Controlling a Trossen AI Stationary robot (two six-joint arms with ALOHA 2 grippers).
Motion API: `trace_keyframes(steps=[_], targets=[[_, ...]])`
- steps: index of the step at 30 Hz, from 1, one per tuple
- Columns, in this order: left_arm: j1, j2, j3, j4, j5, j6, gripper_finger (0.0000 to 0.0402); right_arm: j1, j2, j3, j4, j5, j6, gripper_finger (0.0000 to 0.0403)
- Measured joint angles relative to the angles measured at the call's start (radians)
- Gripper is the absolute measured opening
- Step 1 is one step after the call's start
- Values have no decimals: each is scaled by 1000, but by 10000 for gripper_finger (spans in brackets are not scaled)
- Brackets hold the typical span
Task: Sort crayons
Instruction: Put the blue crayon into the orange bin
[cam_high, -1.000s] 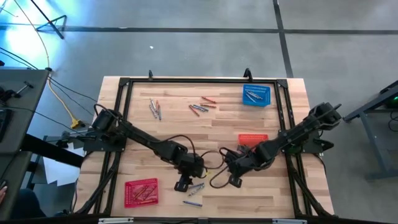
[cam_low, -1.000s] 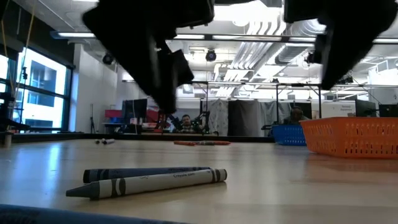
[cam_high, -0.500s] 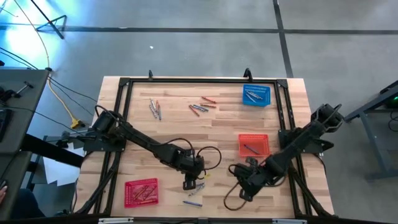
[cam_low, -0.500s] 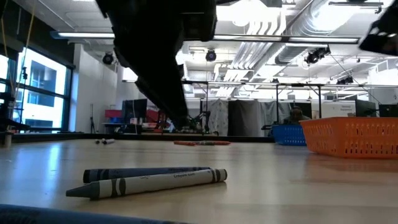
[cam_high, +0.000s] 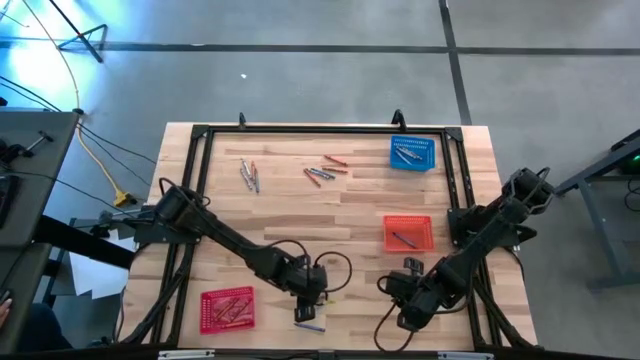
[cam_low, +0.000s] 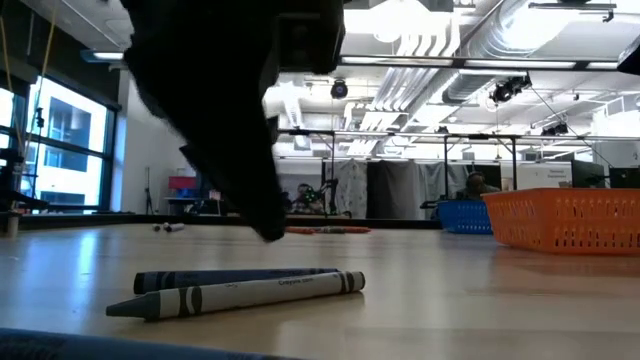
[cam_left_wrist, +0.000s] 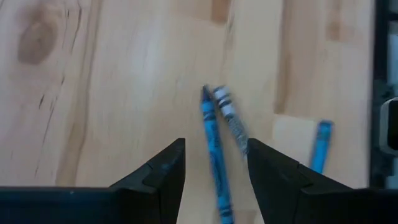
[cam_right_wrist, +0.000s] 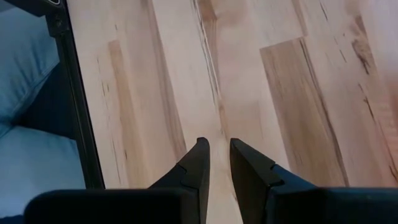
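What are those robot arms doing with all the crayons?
They are sorting crayons into baskets. The left claw is open, right above a blue crayon and a grey crayon near the table's front edge. The right claw holds nothing, over bare wood. One crayon lies in the orange basket, several in the blue basket.

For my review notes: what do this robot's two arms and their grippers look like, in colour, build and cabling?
Both arms are dark, near-black jointed links. The left gripper and right gripper each end in two matte black, wedge-shaped fingers tapering to blunt tips, with no visible markings. In the high view, a thin black cable loops loosely beside each wrist, near the left gripper and right gripper.
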Motion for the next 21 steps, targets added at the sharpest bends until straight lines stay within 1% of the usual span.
trace_keyframes(steps=[13, 21], targets=[[-35, 12, -1, -38, -8, 5, 156, 0, 0, 0, -8, 0, 26, 58], [-53, 40, 2, -58, -14, 13, 156, 8, 0, 0, -8, 1, 44, 58]])
